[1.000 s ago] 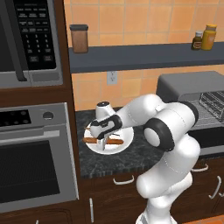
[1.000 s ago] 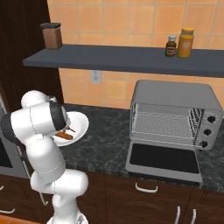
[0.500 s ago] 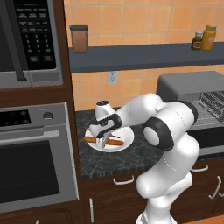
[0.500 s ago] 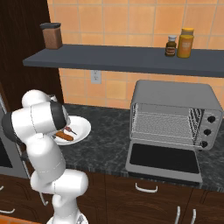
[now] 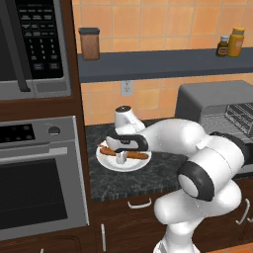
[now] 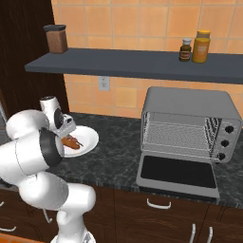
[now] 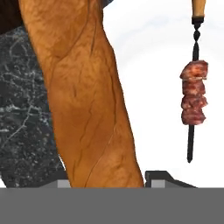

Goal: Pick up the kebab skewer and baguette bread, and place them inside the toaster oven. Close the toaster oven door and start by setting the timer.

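The hand [image 5: 121, 157] has been lowered onto the white plate [image 5: 109, 165] and its fingers, spread wide a second ago, have been drawn in around the baguette bread [image 7: 87, 96]. In the hand view the bread is seen passing straight down between the two finger tips, so it is judged to be clasped, and already lifted a little. The kebab skewer [image 7: 194, 94] is left lying on the plate just beside the bread, untouched. The plate rests on the dark worktop [image 6: 118, 161], well left of the toaster oven [image 6: 190, 126], whose door [image 6: 178, 173] is dropped open with the rack bare. Only the bread has been moved.
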